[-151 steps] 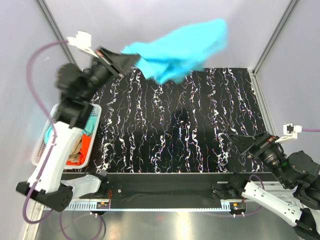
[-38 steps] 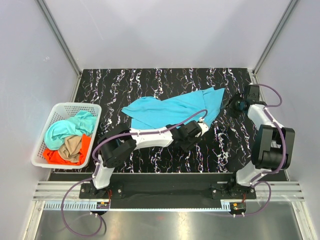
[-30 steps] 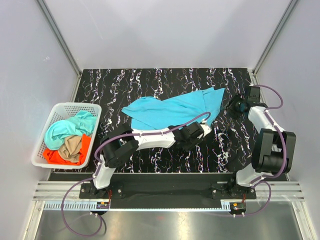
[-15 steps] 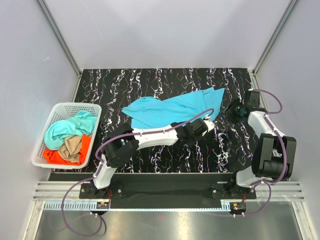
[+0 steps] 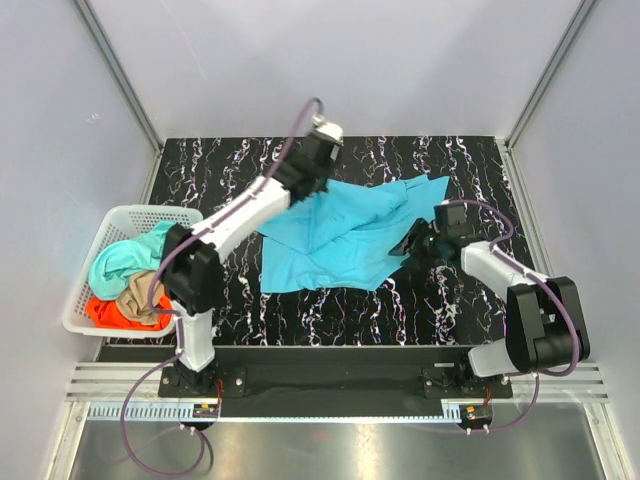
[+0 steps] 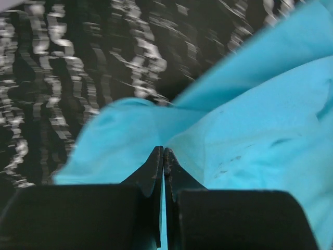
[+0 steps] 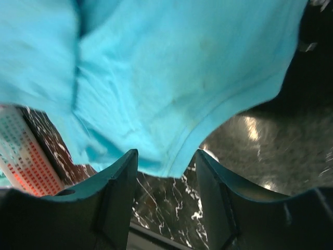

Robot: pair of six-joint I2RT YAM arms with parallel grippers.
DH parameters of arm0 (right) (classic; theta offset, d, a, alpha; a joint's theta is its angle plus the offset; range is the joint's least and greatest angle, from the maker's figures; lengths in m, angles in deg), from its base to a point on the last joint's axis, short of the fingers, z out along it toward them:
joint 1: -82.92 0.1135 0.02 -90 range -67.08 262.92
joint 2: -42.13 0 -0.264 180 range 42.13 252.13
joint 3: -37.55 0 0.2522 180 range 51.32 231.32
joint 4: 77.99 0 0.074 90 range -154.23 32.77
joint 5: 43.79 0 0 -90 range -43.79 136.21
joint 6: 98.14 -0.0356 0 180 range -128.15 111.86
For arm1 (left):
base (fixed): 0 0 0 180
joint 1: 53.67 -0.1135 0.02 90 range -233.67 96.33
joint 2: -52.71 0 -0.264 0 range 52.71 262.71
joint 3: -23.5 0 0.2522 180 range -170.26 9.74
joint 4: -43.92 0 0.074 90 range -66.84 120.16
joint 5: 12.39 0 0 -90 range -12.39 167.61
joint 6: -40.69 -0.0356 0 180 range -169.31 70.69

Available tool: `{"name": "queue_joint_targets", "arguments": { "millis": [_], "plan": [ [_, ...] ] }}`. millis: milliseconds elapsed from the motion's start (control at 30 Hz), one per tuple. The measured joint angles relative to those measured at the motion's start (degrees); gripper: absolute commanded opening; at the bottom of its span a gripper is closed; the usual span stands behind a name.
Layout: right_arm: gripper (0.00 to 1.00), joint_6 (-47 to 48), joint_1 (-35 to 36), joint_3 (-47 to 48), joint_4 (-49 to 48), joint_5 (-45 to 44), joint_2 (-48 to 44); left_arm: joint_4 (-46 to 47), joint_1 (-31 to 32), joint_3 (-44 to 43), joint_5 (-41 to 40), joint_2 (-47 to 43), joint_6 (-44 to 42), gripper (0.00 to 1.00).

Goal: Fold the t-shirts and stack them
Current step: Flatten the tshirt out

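The bright cyan cloth t-shirt (image 5: 340, 240) is lying rumpled, half spread, mid-way across the black white-veined table (image 5: 230, 165). The left gripper (image 5: 306, 172), jaws pressed together, appears to be pinching the shirt's 11 o'clock corner. The right gripper (image 7: 165, 156) is hovering with jaws spread at the 3 o'clock hem. The arms are probably flattening the shirt. Next, the right jaws need to close on that hem and pull outward.

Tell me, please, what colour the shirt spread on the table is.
The shirt is bright cyan; the top view shows it best.
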Motion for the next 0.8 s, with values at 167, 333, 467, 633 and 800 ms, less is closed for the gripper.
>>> {"name": "queue_joint_targets", "arguments": {
  "millis": [167, 333, 467, 633, 800],
  "plan": [
    [0.59, -3.9, 6.2, -4.3, -0.9, -2.8, -1.0, -0.8, -8.2, -4.2, 0.0, -1.6, 0.2, 0.00],
    [0.56, -5.5, 8.9, -4.7, -0.9, -5.6, -1.0, -1.6, -8.8, -8.0, 0.5, -1.6, -0.8, 0.00],
    [0.57, -8.2, 13.7, -4.7, 0.7, -7.7, -1.0, -1.7, -9.6, -8.9, 0.5, -1.6, -1.8, 0.00],
    [0.59, -10.5, 17.0, -4.8, 1.0, -9.2, -0.7, -1.8, -11.9, -8.9, 0.0, -1.6, -3.2, 0.00],
    [0.61, -12.0, 19.6, -5.0, 0.3, -10.9, 0.4, -1.7, -13.4, -9.2, -0.2, -1.6, -4.2, 0.00]
  ]
}}
